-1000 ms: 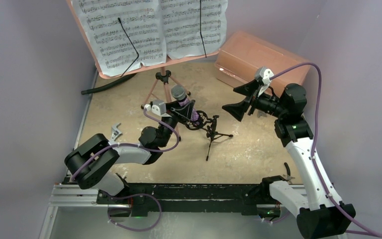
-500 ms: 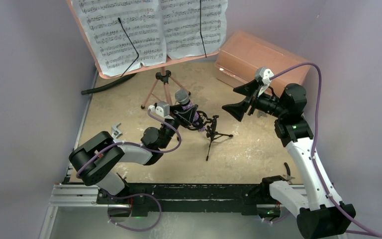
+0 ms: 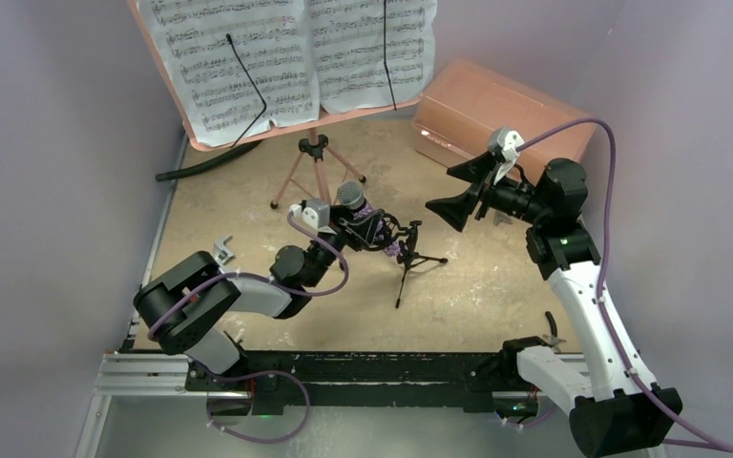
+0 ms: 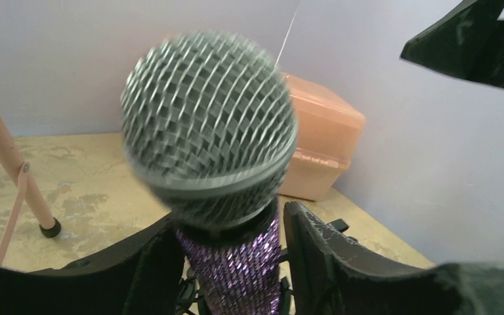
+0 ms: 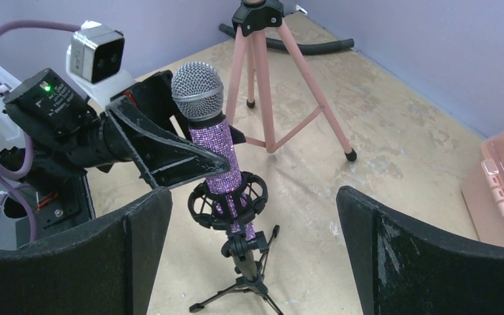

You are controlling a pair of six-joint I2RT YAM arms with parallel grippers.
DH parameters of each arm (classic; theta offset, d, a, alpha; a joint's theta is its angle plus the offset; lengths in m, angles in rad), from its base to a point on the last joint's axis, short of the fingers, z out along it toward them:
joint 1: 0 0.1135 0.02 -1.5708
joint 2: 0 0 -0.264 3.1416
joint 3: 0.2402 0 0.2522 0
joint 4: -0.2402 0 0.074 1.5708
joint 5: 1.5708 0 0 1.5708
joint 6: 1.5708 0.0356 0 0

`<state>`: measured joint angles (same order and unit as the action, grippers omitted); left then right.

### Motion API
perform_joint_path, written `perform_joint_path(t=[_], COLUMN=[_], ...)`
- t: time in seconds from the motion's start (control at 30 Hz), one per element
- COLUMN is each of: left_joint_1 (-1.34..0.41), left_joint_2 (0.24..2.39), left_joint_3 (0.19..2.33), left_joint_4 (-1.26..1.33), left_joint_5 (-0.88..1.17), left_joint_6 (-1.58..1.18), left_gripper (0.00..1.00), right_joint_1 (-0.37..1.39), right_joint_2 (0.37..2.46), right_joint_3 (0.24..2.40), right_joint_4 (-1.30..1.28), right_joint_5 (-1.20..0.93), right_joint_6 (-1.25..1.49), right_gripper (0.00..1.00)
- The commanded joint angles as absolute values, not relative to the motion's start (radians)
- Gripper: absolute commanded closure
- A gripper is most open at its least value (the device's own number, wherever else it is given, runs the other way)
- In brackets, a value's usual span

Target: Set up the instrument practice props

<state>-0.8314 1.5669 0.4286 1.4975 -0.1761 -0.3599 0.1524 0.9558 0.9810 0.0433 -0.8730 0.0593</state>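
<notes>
Now: pink music stand [image 3: 314, 153] upright at back left, sheet-music pages [image 3: 248, 57] resting on it. Left gripper [image 3: 370, 227] clamped around purple glitter microphone [image 5: 198, 88], whose lower body sits in the ring mount of the black mic stand [image 5: 239, 252], mid-table. Right gripper [image 3: 442, 189] spread wide, empty, hovering to the right.

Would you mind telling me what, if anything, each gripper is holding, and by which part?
The left gripper holds the purple glitter microphone by its handle, just below the mesh head; the right gripper is open and holds nothing.
</notes>
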Motion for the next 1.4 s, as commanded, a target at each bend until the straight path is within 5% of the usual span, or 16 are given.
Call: perform_joint_path(t=[0.0, 0.17, 0.43, 1.0, 1.37], left_joint_1=[-0.825, -0.824, -0.825, -0.825, -0.825], left_joint_2=[1.488, 1.4, 1.296, 1.414, 1.459], left_joint_3=[0.424, 0.433, 0.468, 0.459, 0.452], left_joint_4=[1.695, 1.594, 1.44, 1.491, 1.49], left_joint_5=[-0.163, -0.206, -0.275, -0.182, -0.084], left_joint_6=[-0.299, -0.241, -0.172, -0.189, -0.194], left_gripper=[0.41, 0.29, 0.27, 0.64, 0.69], right_joint_1=[0.16, 0.163, 0.167, 0.171, 0.17], right_joint_2=[0.962, 0.965, 0.972, 0.965, 0.968], right_joint_3=[1.026, 1.028, 1.032, 1.037, 1.036], right_joint_4=[0.066, 0.067, 0.07, 0.061, 0.057], right_joint_5=[-0.869, -0.87, -0.87, -0.861, -0.861], right_joint_6=[0.046, 0.048, 0.048, 0.042, 0.037], right_gripper=[0.02, 0.02, 0.02, 0.02, 0.02])
